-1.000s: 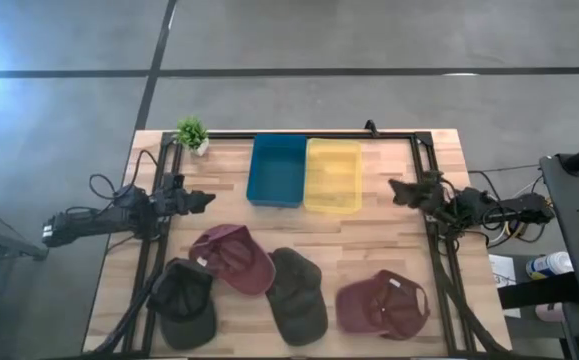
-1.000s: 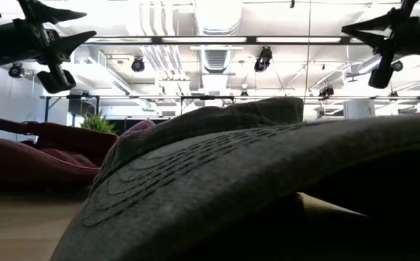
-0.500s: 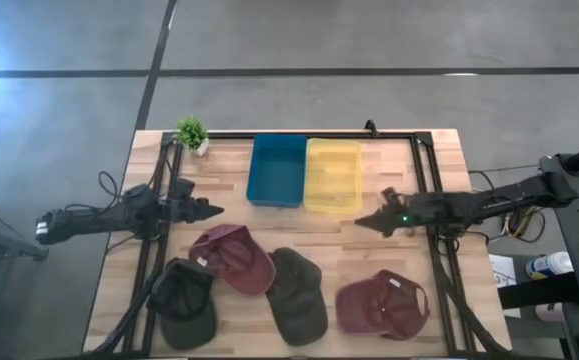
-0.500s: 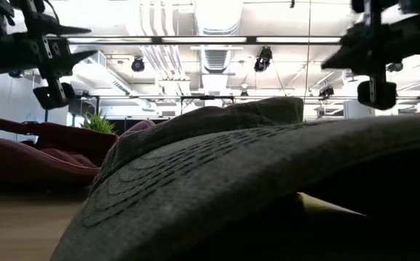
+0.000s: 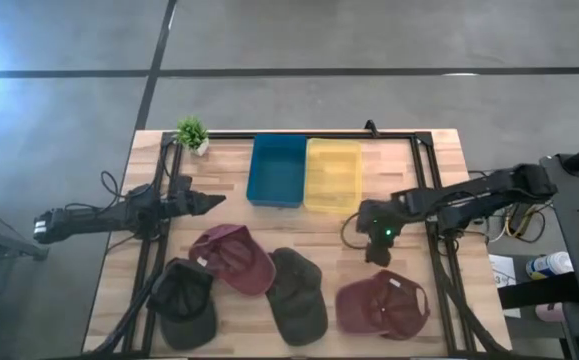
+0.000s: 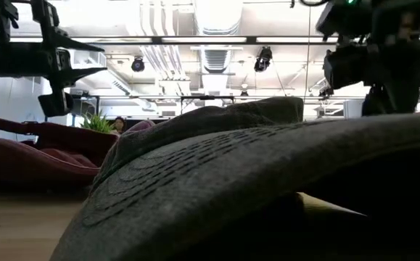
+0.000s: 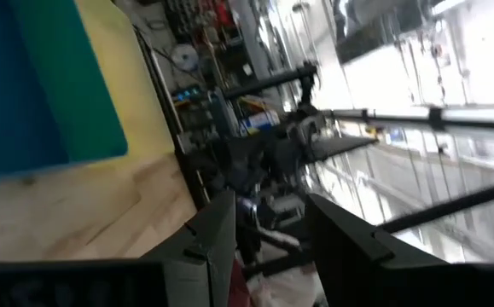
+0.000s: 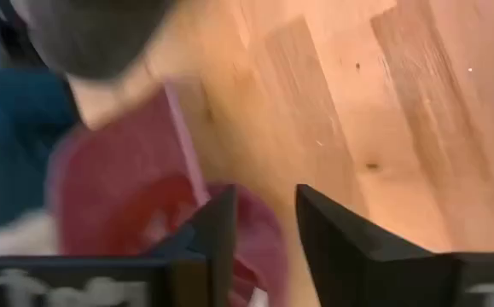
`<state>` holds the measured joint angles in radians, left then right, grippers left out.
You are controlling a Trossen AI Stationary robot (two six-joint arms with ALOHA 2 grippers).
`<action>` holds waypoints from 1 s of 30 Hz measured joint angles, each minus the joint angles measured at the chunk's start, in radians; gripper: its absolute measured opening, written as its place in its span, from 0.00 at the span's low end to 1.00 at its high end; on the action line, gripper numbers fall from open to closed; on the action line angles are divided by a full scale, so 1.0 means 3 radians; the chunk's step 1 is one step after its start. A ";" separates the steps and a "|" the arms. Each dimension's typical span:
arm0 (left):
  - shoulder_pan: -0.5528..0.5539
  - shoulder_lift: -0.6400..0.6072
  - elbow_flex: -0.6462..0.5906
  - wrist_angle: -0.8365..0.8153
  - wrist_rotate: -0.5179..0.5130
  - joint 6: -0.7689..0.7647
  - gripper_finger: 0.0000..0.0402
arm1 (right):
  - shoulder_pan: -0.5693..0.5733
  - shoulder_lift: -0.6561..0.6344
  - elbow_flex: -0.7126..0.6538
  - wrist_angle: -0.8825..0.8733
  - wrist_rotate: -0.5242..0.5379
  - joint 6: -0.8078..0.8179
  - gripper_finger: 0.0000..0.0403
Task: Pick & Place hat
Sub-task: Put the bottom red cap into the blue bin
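Maroon hat (image 5: 381,303) lies just below your right gripper (image 5: 376,252), which points down, fingers slightly parted, gripping nothing.

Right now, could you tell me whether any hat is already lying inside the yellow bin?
No, the yellow bin holds nothing in the high view, and all four hats lie on the table.

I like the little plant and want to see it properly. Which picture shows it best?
The high view: the small green potted plant stands in plain sight at the wooden table's far left corner. The low view shows only its leaves, far off behind a dark red cap. Neither wrist view shows it.
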<state>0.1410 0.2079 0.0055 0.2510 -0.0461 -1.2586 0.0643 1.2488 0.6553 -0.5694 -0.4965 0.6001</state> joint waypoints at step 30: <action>-0.0072 0.0247 0.0032 -0.0164 0.1150 0.0066 0.34 | 0.0815 0.1838 0.1603 -0.0841 0.0115 -0.0619 0.48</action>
<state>0.1194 0.2820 0.0151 0.2016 0.2989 -1.2389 0.3087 1.8002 1.1362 -0.8218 -0.4622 0.4145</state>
